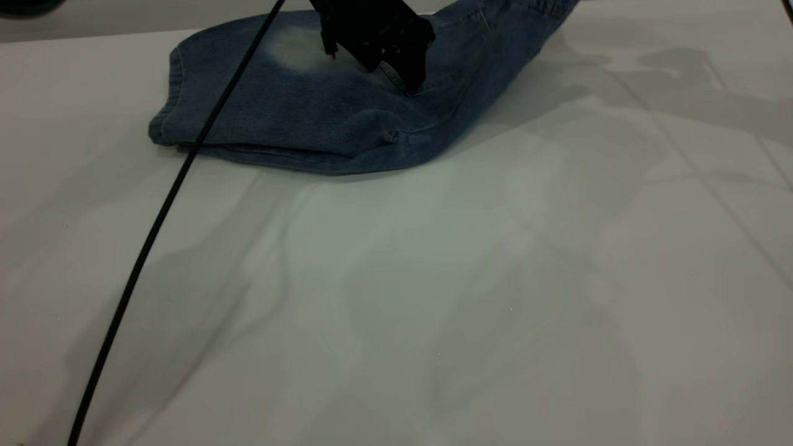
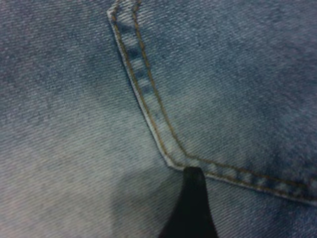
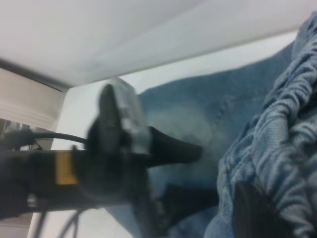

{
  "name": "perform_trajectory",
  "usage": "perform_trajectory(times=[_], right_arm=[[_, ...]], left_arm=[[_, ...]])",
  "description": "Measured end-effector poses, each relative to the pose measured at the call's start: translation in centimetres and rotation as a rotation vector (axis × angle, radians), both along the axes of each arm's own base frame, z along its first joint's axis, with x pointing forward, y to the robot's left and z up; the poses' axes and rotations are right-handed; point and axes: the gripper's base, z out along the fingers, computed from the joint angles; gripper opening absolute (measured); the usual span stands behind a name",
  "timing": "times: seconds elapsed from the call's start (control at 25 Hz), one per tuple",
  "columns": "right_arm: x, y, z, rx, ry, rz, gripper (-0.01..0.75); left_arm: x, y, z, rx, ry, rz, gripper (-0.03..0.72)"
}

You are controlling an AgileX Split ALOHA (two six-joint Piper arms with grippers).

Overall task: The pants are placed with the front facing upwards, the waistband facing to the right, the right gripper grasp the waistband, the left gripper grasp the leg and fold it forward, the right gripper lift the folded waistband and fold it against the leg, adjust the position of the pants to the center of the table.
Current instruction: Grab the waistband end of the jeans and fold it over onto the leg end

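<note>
At the upper centre of the exterior view, the pants (image 1: 322, 105) lie folded on the table (image 1: 433, 297), leg hem toward the left and the waistband (image 1: 545, 9) lifted at the top right edge. The left gripper (image 1: 409, 77) presses down on the denim near the patch pocket; its wrist view shows one dark fingertip at the pocket corner (image 2: 171, 161), and it is open. The right gripper (image 3: 257, 208) sits against the gathered waistband; it most likely grips the cloth. A black cable (image 1: 155, 229) crosses the left side.
</note>
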Motion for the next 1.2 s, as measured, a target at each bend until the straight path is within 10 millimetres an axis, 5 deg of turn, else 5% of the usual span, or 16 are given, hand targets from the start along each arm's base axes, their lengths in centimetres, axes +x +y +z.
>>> perform_trajectory(times=[0.32, 0.68, 0.8, 1.2], right_arm=[[-0.6, 0.4, 2.8, 0.031, -0.041, 0.043, 0.099], [-1.4, 5.1, 4.2, 0.066, -0.076, 0.161, 0.099], [-1.4, 5.2, 4.2, 0.068, -0.077, 0.162, 0.099], [-1.3, 5.0, 4.3, 0.071, -0.077, 0.157, 0.099]], left_arm=[[-0.1, 0.0, -1.4, -0.002, 0.021, 0.004, 0.548], [-0.1, -0.1, -1.4, 0.002, 0.022, 0.001, 0.548], [-0.4, 0.0, -1.3, 0.013, 0.047, -0.003, 0.548], [-0.7, 0.5, 3.9, 0.083, 0.088, -0.04, 0.548]])
